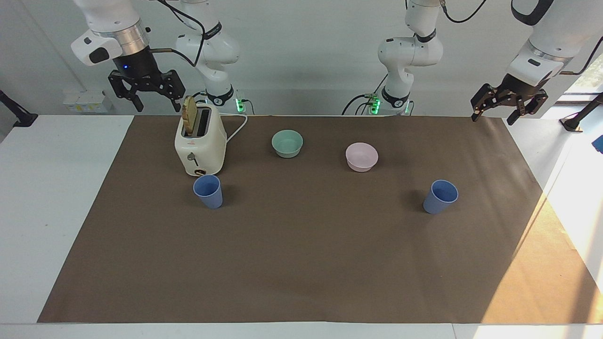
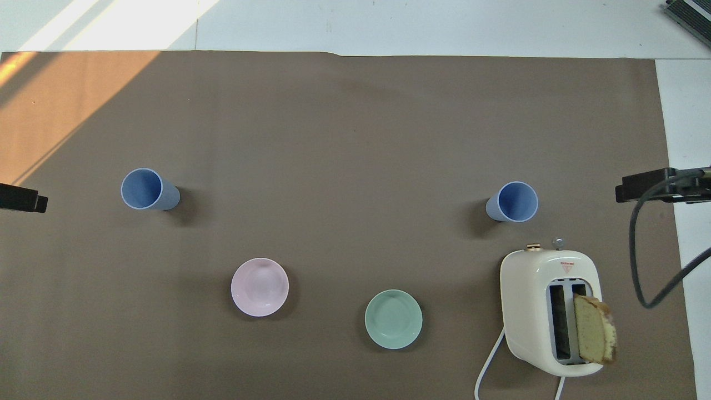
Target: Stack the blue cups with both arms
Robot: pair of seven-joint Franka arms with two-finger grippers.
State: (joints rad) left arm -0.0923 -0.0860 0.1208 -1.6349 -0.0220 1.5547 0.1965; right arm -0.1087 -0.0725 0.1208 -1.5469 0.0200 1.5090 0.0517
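Note:
Two blue cups stand upright on the brown mat, far apart. One cup (image 1: 207,191) (image 2: 514,201) is at the right arm's end, just farther from the robots than the toaster. The other cup (image 1: 440,197) (image 2: 149,190) is at the left arm's end. My right gripper (image 1: 158,106) hangs open and empty, raised near the mat's side edge beside the toaster. My left gripper (image 1: 493,118) hangs open and empty, raised near the middle of the mat's edge at its own end. Neither gripper touches a cup.
A cream toaster (image 1: 200,143) (image 2: 550,311) holds a raised bread slice (image 1: 190,115), its cord trailing toward the robots. A teal bowl (image 1: 287,143) (image 2: 393,319) and a pink bowl (image 1: 361,157) (image 2: 259,286) sit between the cups, nearer to the robots.

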